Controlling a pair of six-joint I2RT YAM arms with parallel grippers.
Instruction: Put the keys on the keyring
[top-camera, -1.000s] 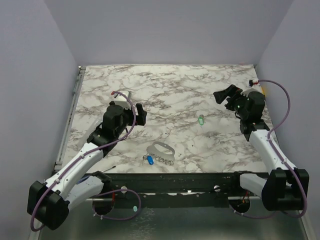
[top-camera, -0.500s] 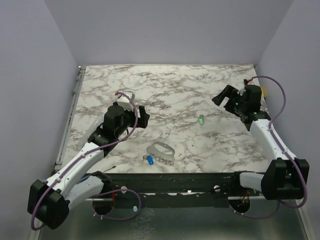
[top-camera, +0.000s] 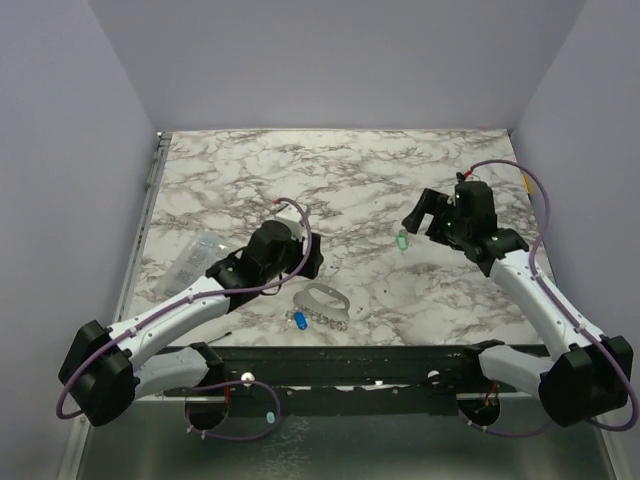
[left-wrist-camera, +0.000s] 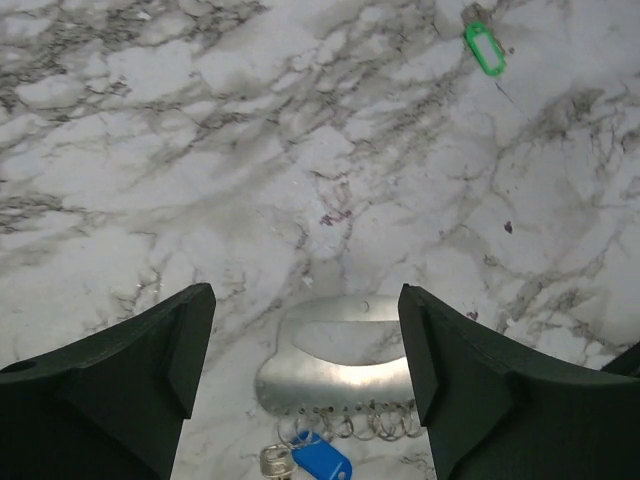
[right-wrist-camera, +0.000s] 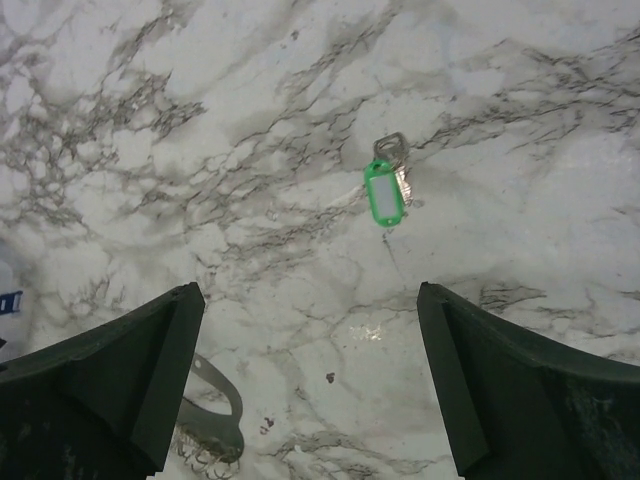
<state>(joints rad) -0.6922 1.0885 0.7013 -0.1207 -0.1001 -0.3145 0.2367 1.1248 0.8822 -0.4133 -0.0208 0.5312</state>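
Below left gripper (left-wrist-camera: 305, 300), jaws apart: keyring (left-wrist-camera: 340, 365), blue key (left-wrist-camera: 320, 462) at its chain (left-wrist-camera: 352, 430). Below right gripper (right-wrist-camera: 310, 300), jaws wide: green key (right-wrist-camera: 383, 193), well apart from keyring. Approach step, nothing gripped; next, probably lowering and pinching green key.

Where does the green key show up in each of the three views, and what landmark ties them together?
Top external: green key lies right of centre on the marble.
Left wrist: in the top right corner.
Right wrist: near the centre, slightly above the middle.
Shared landmark: the keyring, bottom centre in left wrist, lower left in right wrist.
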